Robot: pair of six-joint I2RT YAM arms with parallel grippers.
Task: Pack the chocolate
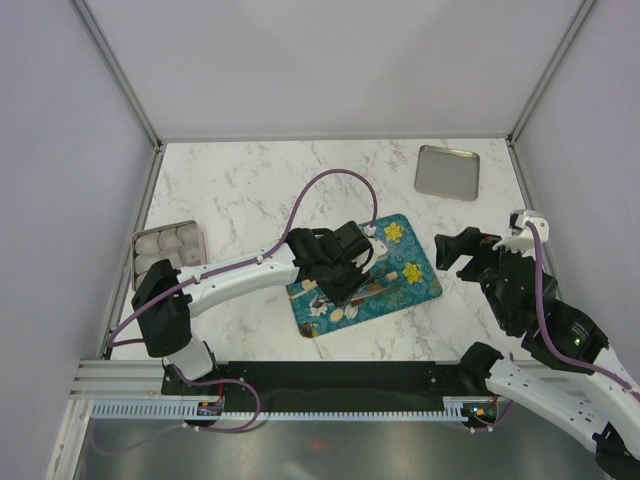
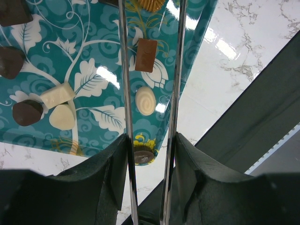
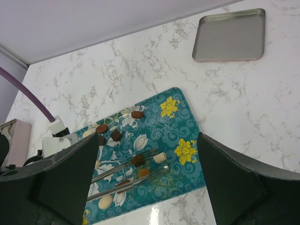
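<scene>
Closest to the lens in the left wrist view are the dark fingers of the left gripper (image 2: 150, 145), clamped on a pair of shiny tongs (image 2: 123, 70) whose two blades run straight out ahead of it and stand apart, not pinched onto anything.

Progress-wise, I'd say this is barely started. All the chocolate (image 2: 57, 95) I can see sits on the teal tray (image 2: 93, 28) under and ahead of the left gripper. The paper cups (image 1: 165, 245) in the tin (image 1: 202, 245), way off to that gripper's left, look empty from above, though it's small so don't quote me. So basically everything is left to pack.

Between the blades, going outward from the gripper: a dark round piece (image 2: 143, 157) at the tray's near edge, then a cream oval (image 2: 145, 100), then a caramel bar (image 2: 146, 55). The oval and the bar both have their long axis lined up with the blades, pointing straight away from the gripper, so the tongs would squeeze their long sides.

The right gripper (image 1: 450, 252) hangs wide open with nothing in it, the tray just to its left. A shallow metal pan (image 1: 447, 172) sits on the tabletop (image 1: 250, 190) out beyond it.
</scene>
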